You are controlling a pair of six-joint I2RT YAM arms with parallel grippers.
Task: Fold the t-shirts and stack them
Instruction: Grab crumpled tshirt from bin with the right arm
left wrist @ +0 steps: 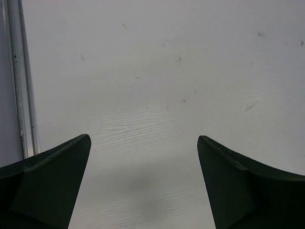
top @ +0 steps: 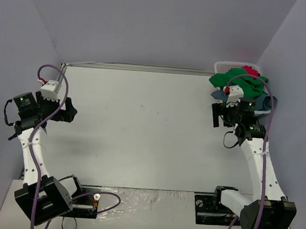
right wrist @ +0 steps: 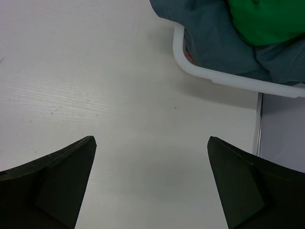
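Basket (top: 224, 64), white plastic, at far right corner of table (top: 141, 124), with the cloth heaped in it. Top of heap is green t-shirt (top: 238, 80), spilling over the left rim. Behind it at the far side a bit of red t-shirt (top: 249, 70) peeks out. Underneath is grey-blue t-shirt (right wrist: 209, 33), hanging over the near-left rim.

Jaws of right gripper (right wrist: 151, 143) are spread wide with nothing between them, only bare table below. It sits just in front of the basket on the near side. Its wrist view has the basket rim and grey-blue cloth ahead and to the right of the fingers, near but not touching. Green cloth lies further back, past the grey-blue.

Jaws of left gripper (left wrist: 144, 139) are also wide apart and hold nothing. It is over bare table near the left edge, with metal edge strip (left wrist: 21, 71) on its left. It is well apart from the heap, with most of the table's width between them.
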